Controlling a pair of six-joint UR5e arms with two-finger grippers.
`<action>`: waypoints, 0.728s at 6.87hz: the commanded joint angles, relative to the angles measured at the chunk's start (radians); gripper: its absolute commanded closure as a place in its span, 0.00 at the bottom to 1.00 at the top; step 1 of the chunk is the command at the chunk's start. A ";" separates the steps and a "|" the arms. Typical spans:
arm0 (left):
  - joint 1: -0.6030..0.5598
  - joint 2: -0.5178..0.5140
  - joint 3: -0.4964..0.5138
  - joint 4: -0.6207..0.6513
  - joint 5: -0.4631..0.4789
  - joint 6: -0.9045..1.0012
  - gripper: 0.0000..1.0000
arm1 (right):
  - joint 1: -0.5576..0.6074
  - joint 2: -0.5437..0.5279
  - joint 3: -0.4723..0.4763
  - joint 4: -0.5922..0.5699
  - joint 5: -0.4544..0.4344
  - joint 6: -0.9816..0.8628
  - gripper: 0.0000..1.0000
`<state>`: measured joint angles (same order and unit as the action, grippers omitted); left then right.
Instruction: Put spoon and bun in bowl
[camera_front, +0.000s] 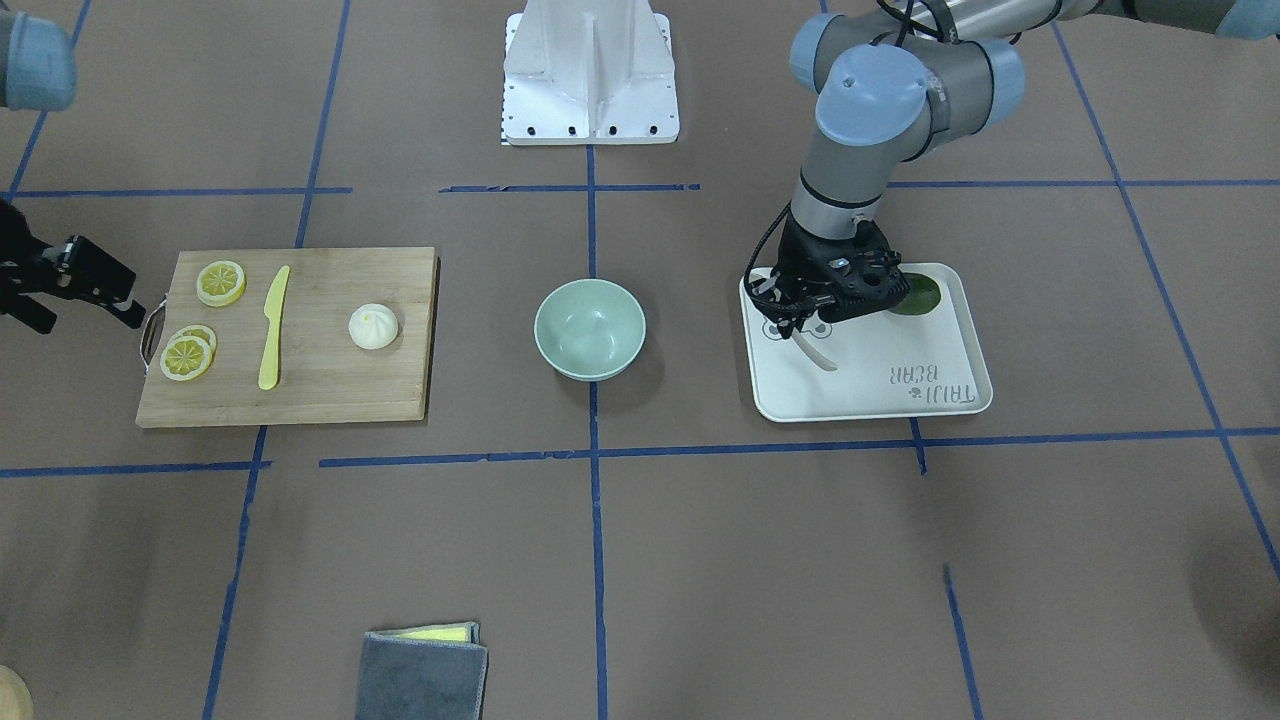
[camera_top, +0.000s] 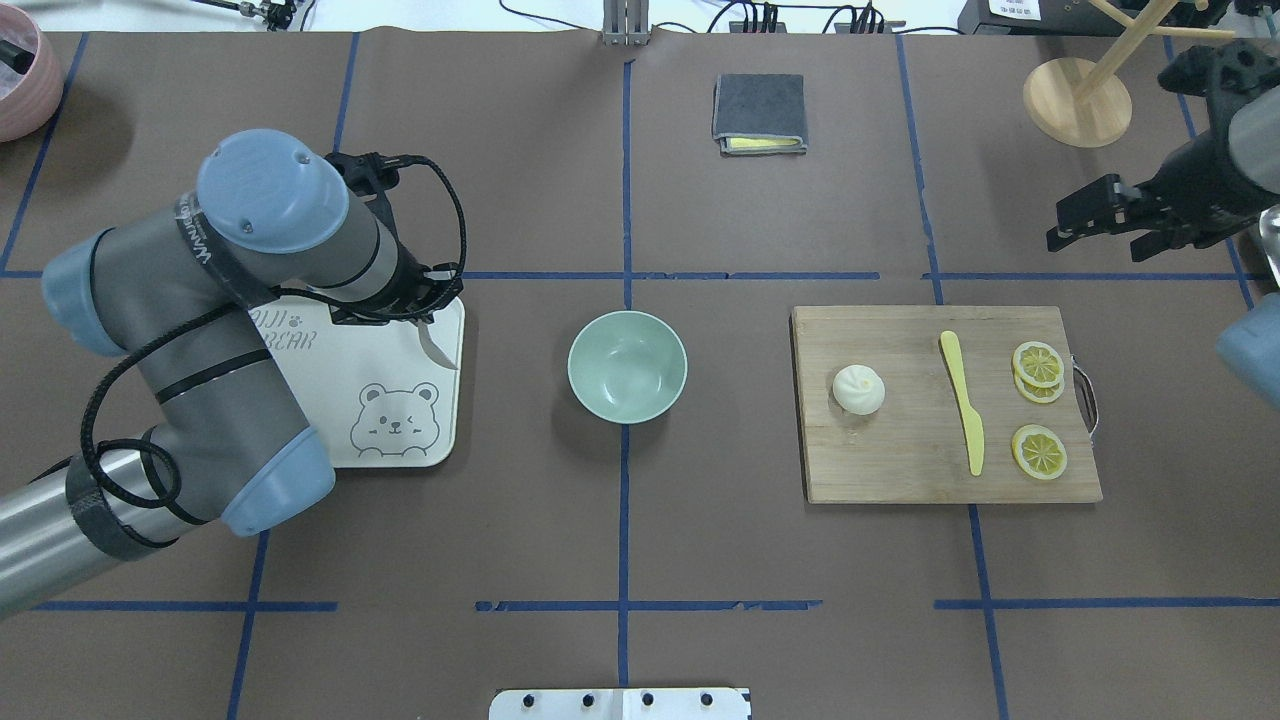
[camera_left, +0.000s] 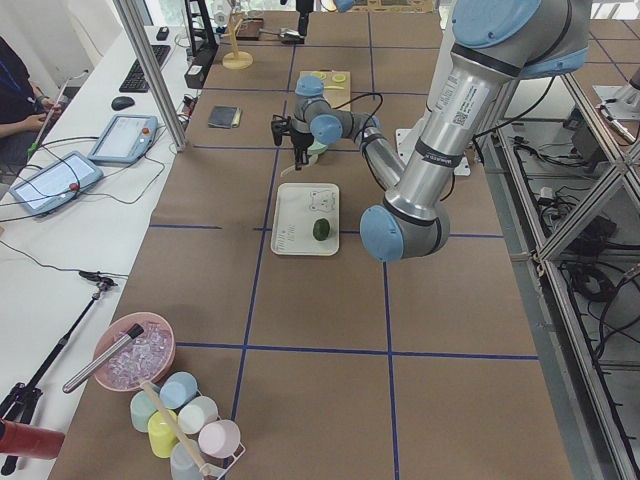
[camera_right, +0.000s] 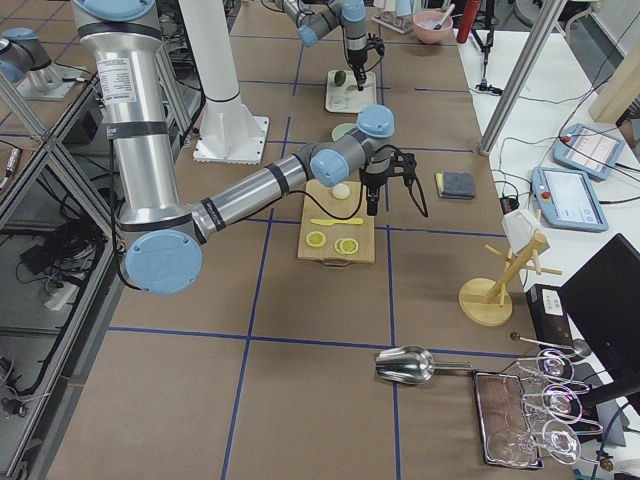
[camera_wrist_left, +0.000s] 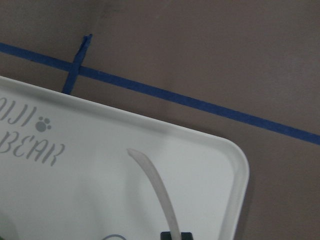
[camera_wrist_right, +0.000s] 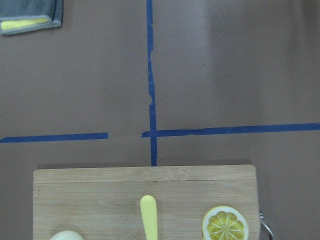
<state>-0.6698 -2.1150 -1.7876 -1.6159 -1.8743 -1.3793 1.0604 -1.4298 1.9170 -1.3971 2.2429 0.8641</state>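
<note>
The pale spoon (camera_front: 817, 352) sticks out from under my left gripper (camera_front: 806, 326), which is shut on it just above the white tray (camera_front: 880, 405). The spoon also shows in the overhead view (camera_top: 437, 346) and in the left wrist view (camera_wrist_left: 156, 186). The mint-green bowl (camera_front: 589, 329) stands empty mid-table, to the tray's side (camera_top: 627, 366). The white bun (camera_front: 373, 326) lies on the wooden cutting board (camera_front: 330, 395), also in the overhead view (camera_top: 858, 389). My right gripper (camera_top: 1068, 222) is open and empty, raised beyond the board's far corner.
A yellow plastic knife (camera_front: 272, 327) and lemon slices (camera_front: 189, 353) lie on the board. A dark green lime (camera_front: 918, 296) sits on the tray behind my left gripper. A folded grey cloth (camera_top: 759, 113) lies at the far side. A wooden rack base (camera_top: 1076, 101) stands near my right arm.
</note>
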 joint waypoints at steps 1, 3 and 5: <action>0.001 -0.078 0.017 -0.002 -0.002 -0.015 1.00 | -0.193 0.064 -0.009 0.065 -0.154 0.207 0.00; 0.009 -0.115 0.092 -0.140 -0.002 -0.142 1.00 | -0.330 0.087 -0.013 0.064 -0.242 0.271 0.00; 0.016 -0.137 0.146 -0.199 0.000 -0.152 1.00 | -0.416 0.155 -0.079 0.055 -0.304 0.280 0.00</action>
<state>-0.6576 -2.2370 -1.6744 -1.7769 -1.8751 -1.5217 0.6987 -1.3134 1.8782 -1.3389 1.9808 1.1354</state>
